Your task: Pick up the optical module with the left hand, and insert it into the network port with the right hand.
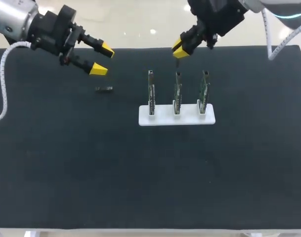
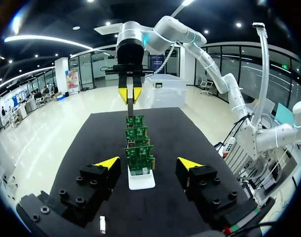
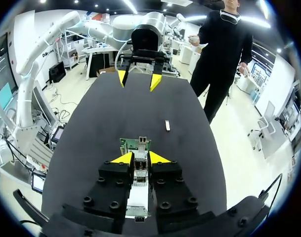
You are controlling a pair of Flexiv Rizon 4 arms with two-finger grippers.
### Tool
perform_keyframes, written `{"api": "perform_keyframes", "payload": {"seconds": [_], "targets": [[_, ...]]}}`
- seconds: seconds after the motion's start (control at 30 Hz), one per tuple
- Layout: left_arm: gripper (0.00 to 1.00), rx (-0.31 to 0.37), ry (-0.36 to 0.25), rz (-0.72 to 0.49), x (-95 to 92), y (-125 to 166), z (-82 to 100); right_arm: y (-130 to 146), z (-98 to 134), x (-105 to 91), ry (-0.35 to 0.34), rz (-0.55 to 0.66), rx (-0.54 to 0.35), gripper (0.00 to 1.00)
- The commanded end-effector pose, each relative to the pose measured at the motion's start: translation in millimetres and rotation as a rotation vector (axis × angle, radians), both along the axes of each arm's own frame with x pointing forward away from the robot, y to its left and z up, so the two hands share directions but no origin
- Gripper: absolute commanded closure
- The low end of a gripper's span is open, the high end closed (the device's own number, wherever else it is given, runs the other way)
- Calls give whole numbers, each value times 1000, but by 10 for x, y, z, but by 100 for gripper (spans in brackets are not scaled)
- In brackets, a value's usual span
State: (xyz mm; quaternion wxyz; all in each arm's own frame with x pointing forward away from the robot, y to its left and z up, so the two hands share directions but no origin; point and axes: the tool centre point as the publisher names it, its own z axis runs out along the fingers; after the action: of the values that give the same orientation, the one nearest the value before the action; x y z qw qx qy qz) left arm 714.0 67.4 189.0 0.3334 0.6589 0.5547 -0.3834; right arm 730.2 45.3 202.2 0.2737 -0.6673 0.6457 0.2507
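From above, our left gripper (image 1: 102, 59) hangs spread and empty just beyond the module (image 1: 104, 89). The module lies flat on the black table (image 1: 66, 163), apart from three circuit boards (image 1: 177, 91) upright in a white stand (image 1: 176, 117). Our right gripper (image 1: 182, 48) hovers behind the middle board, pinched on a slim piece (image 1: 177, 62).

At the left wrist, the module (image 2: 102, 224) lies beneath one spread finger, boards ahead.

At the right wrist, the fingers clamp the slim piece (image 3: 139, 173); the module (image 3: 167, 125) rests beyond the boards.

We judge the module light, stiff and smooth, so it may skid. Best pinch its long sides mid-body, leaving the plug end free.
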Motion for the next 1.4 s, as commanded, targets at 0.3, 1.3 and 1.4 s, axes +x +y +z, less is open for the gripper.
{"api": "perform_keyframes", "payload": {"seconds": [0.3, 1.3, 1.4], "targets": [[0, 3, 1, 0, 5, -6, -1, 22, -164, 72, 13, 3, 34, 100], [0, 3, 1, 0, 5, -6, -1, -37, -185, 27, 41, 12, 22, 100], [0, 3, 1, 0, 5, -6, -1, -51, -183, 31, 42, 13, 21, 100]]}}
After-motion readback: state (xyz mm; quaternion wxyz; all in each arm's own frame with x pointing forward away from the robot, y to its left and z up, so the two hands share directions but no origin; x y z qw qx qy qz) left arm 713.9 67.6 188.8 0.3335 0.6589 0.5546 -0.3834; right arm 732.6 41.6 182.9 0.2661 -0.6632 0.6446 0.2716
